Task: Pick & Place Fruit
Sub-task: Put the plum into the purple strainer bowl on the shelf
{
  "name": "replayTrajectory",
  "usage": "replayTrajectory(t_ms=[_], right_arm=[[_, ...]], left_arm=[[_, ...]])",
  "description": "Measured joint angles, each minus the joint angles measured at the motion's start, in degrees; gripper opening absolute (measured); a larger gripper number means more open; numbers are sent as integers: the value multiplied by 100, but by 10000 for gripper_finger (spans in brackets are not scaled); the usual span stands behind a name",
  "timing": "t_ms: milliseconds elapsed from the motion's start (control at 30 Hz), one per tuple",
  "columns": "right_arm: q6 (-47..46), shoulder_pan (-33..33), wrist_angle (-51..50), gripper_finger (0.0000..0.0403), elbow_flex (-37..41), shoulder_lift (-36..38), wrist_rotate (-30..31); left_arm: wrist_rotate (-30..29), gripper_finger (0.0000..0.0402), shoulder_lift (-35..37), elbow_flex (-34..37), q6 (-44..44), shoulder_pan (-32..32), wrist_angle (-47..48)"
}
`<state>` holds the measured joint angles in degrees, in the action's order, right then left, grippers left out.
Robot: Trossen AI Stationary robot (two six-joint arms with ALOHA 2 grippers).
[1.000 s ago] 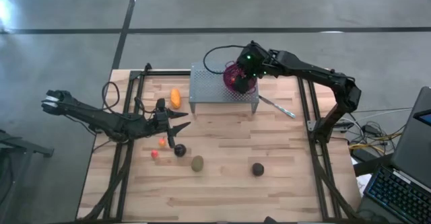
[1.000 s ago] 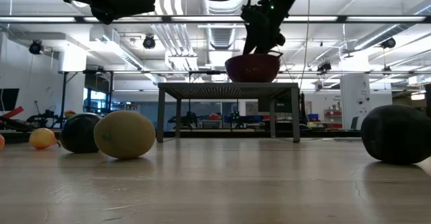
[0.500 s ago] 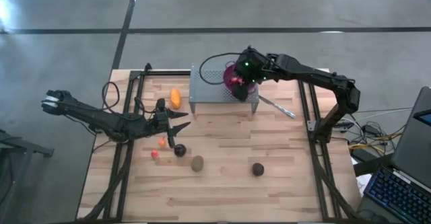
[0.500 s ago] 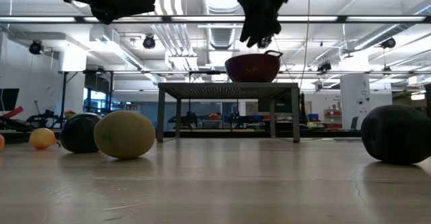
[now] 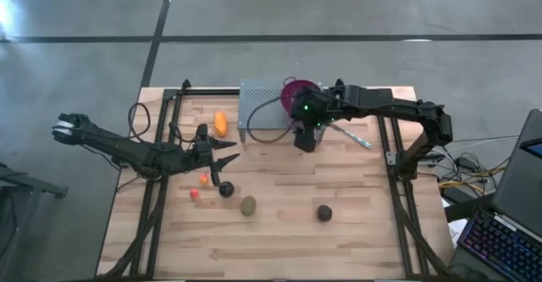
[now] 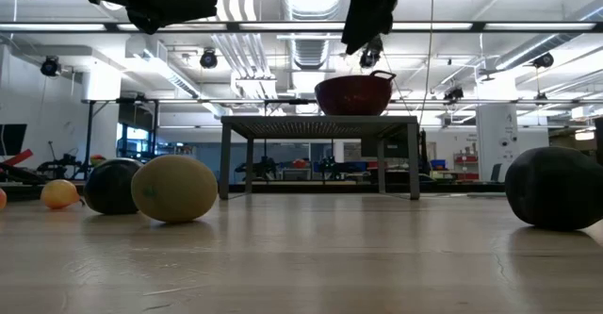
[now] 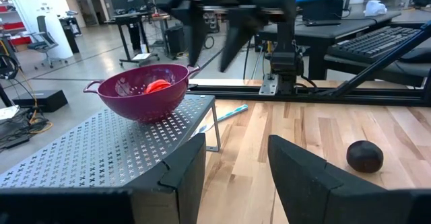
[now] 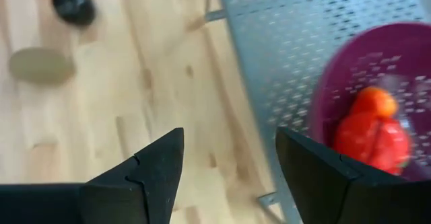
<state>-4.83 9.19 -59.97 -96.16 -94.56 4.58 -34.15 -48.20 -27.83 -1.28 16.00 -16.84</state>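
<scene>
Beside the purple bowl (image 8: 377, 96) holding red fruit (image 8: 370, 133), the right gripper (image 8: 229, 163) hovers empty, jaws apart; the left gripper (image 7: 232, 167), apparently empty, waits with jaws parted over the worktop (image 5: 339, 189).

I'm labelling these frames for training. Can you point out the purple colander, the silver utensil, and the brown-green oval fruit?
purple colander (image 7: 143, 97): left wrist view, its outer wall.
silver utensil (image 5: 349, 135): high view, mid-length of it.
brown-green oval fruit (image 5: 248, 206): high view, its top middle.
</scene>
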Motion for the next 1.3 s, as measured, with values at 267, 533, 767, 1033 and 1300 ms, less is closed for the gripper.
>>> replayTrajectory(t_ms=[267, 533, 767, 1033, 1300], right_arm=[[-363, -709, -371, 235, 5, -2, 7], [-785, -1426, -631, 214, 75, -2, 8], [-1173, -2030, -721, 211, 233, -2, 7], [-1729, -2674, -719, 226, 615, -2, 22], [-2309, -3134, -709, 241, 1112, -2, 310]], left_arm=[[1, 168, -1, 0, 0, 1, 0], [2, 168, -1, 0, 0, -1, 0], [1, 168, -1, 0, 0, 0, 0], [2, 168, -1, 0, 0, -1, 0], [1, 168, -1, 0, 0, 1, 0]])
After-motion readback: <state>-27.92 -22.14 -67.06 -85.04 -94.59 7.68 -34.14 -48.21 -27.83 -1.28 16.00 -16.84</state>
